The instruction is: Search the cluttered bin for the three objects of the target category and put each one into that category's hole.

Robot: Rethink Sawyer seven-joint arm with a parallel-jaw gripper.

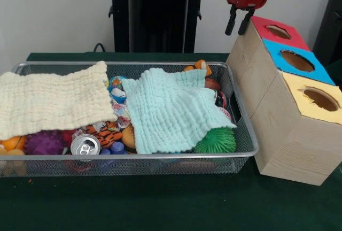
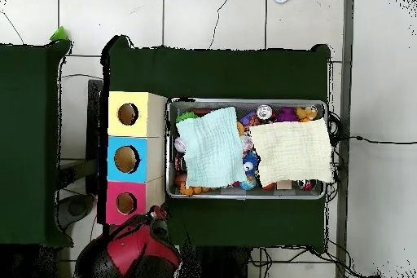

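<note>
My gripper [image 1: 235, 31] hangs at the upper right, just behind the red end of the wooden box, its two black fingers apart with nothing between them. The wire-mesh bin [image 1: 133, 156] holds a jumble of toys, mostly hidden under a pale green cloth [image 1: 171, 110] and a cream cloth [image 1: 51, 102]. Showing at the front are a soda can [image 1: 85, 145], a green spiky ball [image 1: 216, 141], a purple spiky ball [image 1: 44, 143] and a tiger-striped toy [image 1: 107, 133]. The wooden box has a red hole [image 1: 278, 31], a blue hole [image 1: 297, 60] and a yellow hole [image 1: 320, 99].
In the overhead view the bin [image 2: 244, 103] lies beside the box, with its yellow top [image 2: 142, 103], blue top [image 2: 142, 148] and red top [image 2: 140, 193] in a row. The red arm [image 2: 134, 250] sits by the red end. Dark green cloth [image 1: 160, 204] covers the table.
</note>
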